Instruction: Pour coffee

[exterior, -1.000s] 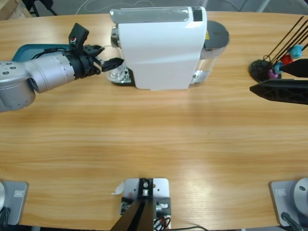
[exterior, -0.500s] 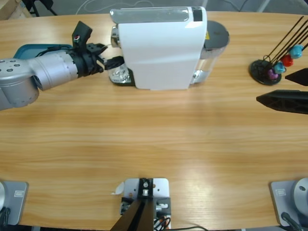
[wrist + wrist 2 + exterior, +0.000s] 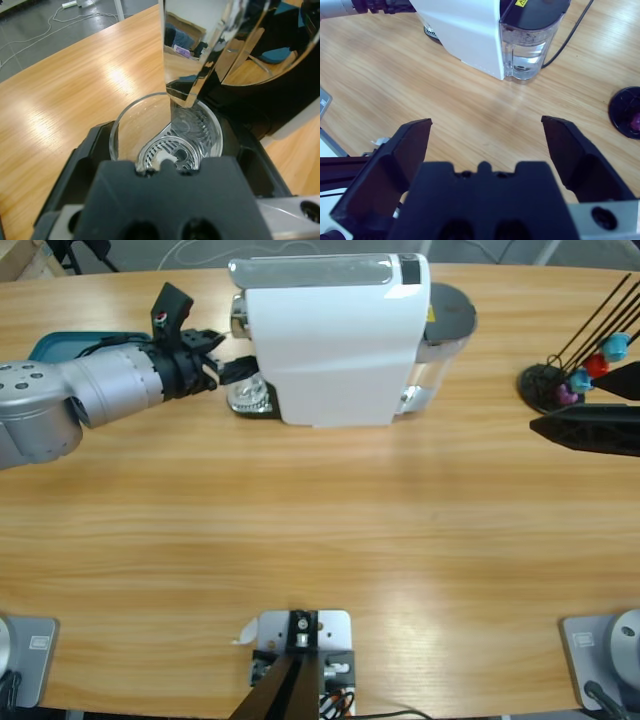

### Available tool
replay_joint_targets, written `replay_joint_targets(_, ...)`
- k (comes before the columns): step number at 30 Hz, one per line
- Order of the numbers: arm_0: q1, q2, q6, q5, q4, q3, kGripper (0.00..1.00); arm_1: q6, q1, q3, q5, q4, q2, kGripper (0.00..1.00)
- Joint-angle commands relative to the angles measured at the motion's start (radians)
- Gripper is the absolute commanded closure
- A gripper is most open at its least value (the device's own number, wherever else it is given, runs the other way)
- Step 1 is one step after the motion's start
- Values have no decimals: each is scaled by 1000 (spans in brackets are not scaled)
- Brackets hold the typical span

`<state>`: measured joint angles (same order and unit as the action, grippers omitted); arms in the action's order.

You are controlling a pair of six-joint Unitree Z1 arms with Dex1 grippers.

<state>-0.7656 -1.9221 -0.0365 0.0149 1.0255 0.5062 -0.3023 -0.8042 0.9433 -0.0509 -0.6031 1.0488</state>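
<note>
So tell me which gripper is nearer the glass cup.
Left. The left gripper has its jaws around the glass cup under the coffee machine; the right gripper hovers open by the table's far end.

My left gripper [image 3: 232, 369] is wedged in at the coffee machine [image 3: 335, 340], jaws around a clear glass [image 3: 165, 132] on the drip tray; the chrome spout [image 3: 200, 60] hangs right over the rim, blocking the way straight up. Behind my left arm lies a teal tray [image 3: 75, 343]. My right gripper [image 3: 487, 142] hangs wide open over bare table [image 3: 320, 530]. Near it stands the capsule rack [image 3: 575, 360], its wires fanning upward. The machine's water tank [image 3: 530, 42] and cord [image 3: 572, 30] flank its far side.
</note>
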Motion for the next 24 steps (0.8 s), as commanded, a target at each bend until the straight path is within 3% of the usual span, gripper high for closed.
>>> replay_joint_targets(1,-30,-49,26,13,26,-48,5,-8,11,-9,14,15,51,0)
replay_joint_targets(10,-34,-40,27,-30,45,-69,0,-8,11,-12,18,50,100,0)
replay_joint_targets(24,-76,169,23,-42,57,-224,0,-27,11,24,-19,55,171,0)
